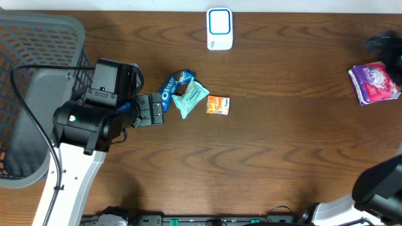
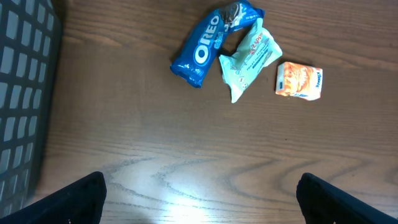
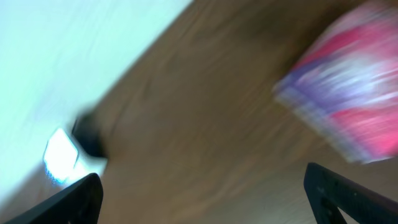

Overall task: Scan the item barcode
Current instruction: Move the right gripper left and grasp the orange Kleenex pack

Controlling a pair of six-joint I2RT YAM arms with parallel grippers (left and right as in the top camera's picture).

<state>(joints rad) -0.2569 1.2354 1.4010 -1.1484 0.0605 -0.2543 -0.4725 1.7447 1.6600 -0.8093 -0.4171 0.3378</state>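
Note:
The white barcode scanner (image 1: 220, 28) stands at the table's far edge; it shows blurred at the left of the right wrist view (image 3: 62, 155). A pink and purple packet (image 1: 375, 83) lies free on the table at the far right, smeared in the right wrist view (image 3: 351, 93). My right gripper (image 3: 202, 193) is open and empty, its fingers apart from the packet. A blue Oreo pack (image 2: 202, 50), a teal packet (image 2: 249, 59) and a small orange box (image 2: 299, 81) lie mid-table. My left gripper (image 2: 199, 199) stands open and empty just short of them.
A grey mesh basket (image 1: 38, 37) fills the left end of the table behind my left arm (image 1: 94, 119). The right arm's base (image 1: 377, 188) shows at the bottom right corner. The right wrist view is motion-blurred.

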